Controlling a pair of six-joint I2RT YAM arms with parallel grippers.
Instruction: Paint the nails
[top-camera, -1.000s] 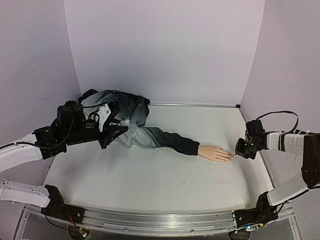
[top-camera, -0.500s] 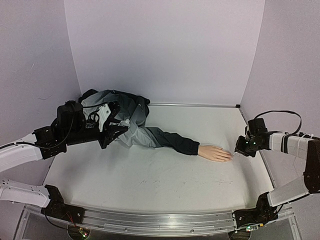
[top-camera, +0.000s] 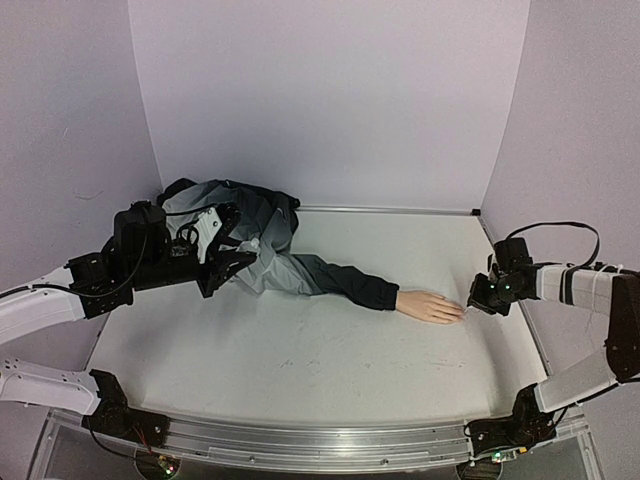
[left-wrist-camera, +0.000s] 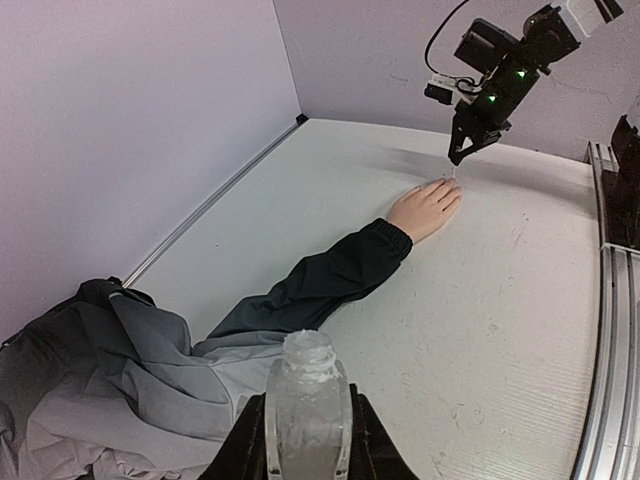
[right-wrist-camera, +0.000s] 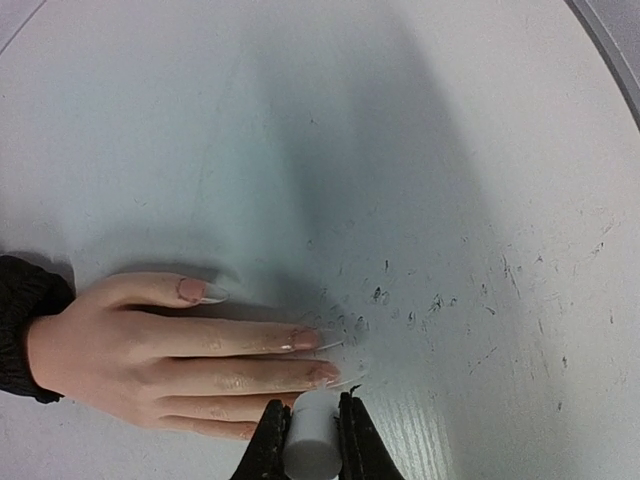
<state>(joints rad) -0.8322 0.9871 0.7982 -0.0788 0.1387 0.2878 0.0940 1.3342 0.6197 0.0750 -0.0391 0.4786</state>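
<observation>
Palm down on the bench (top-camera: 300, 360), right of centre: mannequin hand (top-camera: 428, 305), long axis left to right, nails (right-wrist-camera: 305, 338) pointing right, away from the sleeve (top-camera: 345, 282). Pinching a white cap (right-wrist-camera: 312, 450) just beside the fingertips: right tool (right-wrist-camera: 312, 415). Clamped on an open bottle (left-wrist-camera: 305, 370) above the jacket (top-camera: 250, 225): left tool (left-wrist-camera: 307, 440).

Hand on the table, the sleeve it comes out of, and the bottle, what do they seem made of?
Hand: likely silicone or soft vinyl; matte, skin-toned, faint creases. Sleeve: dark woven fabric, matte, folded and wrinkled. Bottle: clear glass or hard plastic, cannot tell which; translucent, light glints on its threaded neck.
</observation>
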